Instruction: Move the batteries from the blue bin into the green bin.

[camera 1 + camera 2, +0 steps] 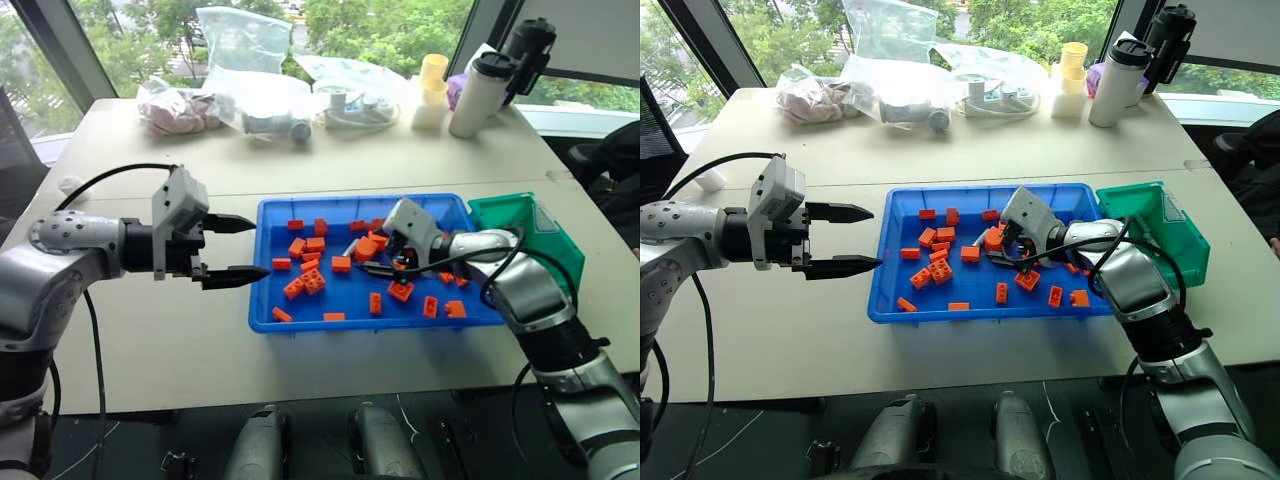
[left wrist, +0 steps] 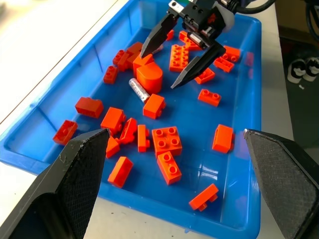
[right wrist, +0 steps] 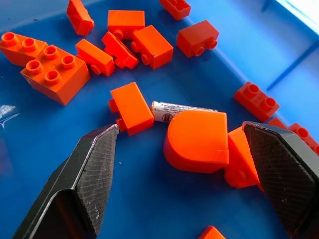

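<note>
The blue bin point(image 1: 262, 300) lies mid-table and holds several orange bricks point(image 1: 312, 281). One slim silver battery point(image 3: 179, 110) lies on its floor between a small brick and a rounded orange brick point(image 3: 197, 142); the left wrist view shows the battery point(image 2: 138, 90) too. My right gripper point(image 1: 378, 255) hangs open low inside the bin, its fingers straddling the rounded brick and the battery's end, gripping nothing. My left gripper point(image 1: 258, 248) is open and empty, held above the table just outside the bin's left wall. The green bin point(image 1: 545, 235) stands against the blue bin's right end.
At the table's far side lie clear plastic bags point(image 1: 240, 45) and a pouch point(image 1: 175, 108), with a white bottle point(image 1: 480, 92), a black-capped bottle point(image 1: 528, 45) and a yellow cup point(image 1: 433, 72) at the back right. Bare tabletop stretches left of the blue bin.
</note>
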Controlling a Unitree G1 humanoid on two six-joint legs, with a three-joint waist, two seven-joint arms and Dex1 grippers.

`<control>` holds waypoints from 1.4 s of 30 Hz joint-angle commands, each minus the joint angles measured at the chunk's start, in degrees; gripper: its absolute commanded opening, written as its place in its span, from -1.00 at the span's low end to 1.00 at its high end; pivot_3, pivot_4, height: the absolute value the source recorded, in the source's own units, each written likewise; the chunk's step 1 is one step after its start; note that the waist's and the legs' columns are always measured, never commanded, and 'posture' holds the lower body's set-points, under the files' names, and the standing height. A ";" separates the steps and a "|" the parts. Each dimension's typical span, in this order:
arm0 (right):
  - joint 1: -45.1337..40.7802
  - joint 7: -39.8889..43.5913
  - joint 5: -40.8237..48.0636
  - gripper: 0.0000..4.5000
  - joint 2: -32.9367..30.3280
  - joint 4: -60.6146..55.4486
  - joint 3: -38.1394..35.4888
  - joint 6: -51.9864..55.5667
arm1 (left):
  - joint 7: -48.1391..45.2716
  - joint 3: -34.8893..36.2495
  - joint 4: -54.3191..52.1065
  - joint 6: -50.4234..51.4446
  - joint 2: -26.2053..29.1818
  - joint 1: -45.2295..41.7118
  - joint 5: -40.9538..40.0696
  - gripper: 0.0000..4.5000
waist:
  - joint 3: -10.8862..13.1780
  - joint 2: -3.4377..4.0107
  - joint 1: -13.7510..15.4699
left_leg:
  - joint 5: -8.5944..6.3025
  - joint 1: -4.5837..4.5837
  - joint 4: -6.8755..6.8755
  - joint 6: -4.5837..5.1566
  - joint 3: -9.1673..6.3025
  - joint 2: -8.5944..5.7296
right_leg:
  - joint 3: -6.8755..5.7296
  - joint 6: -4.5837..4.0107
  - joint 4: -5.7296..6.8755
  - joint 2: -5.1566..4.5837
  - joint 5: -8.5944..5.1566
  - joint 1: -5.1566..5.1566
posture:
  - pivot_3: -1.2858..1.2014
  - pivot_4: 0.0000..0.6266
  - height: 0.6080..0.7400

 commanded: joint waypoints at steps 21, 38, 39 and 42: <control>0.84 -1.18 -6.15 -0.99 1.98 2.85 -0.27 -3.88 | 1.35 -0.01 0.09 -2.48 -1.76 -1.90 1.66 1.00 | -0.02 -0.03 -0.02 | 0.00 0.03 0.01 0.00 0.00 -0.01 | 0.00 0.00 0.01 0.00 0.00 0.03 | 0.03 -0.52 1.00; -7.45 -11.03 7.21 0.89 17.37 -5.78 -8.47 25.04 | 1.04 -1.09 1.09 -3.23 -1.99 -2.58 2.96 1.00 | -0.03 -0.04 -0.12 | 0.00 0.03 -0.03 -0.01 -0.05 0.06 | -0.02 0.00 0.07 0.05 0.00 -0.02 | 0.03 -0.52 1.00; -7.36 -12.05 6.31 0.89 17.74 -5.43 -6.55 26.19 | 0.94 -1.18 0.95 -3.16 -1.75 -2.43 3.02 1.00 | -0.02 -0.04 0.02 | 0.00 0.02 -0.03 -0.01 -0.05 0.05 | -0.02 0.00 0.07 0.03 0.00 -0.02 | 0.03 -0.52 1.00; -7.53 -13.95 5.42 0.89 18.24 -4.75 -4.12 28.44 | 0.84 -1.33 0.70 -3.09 -1.40 -2.16 3.16 1.00 | -0.02 -0.04 0.07 | 0.00 0.01 -0.01 -0.01 -0.03 -0.04 | -0.02 0.00 0.06 -0.06 0.00 -0.02 | 0.03 -0.52 1.00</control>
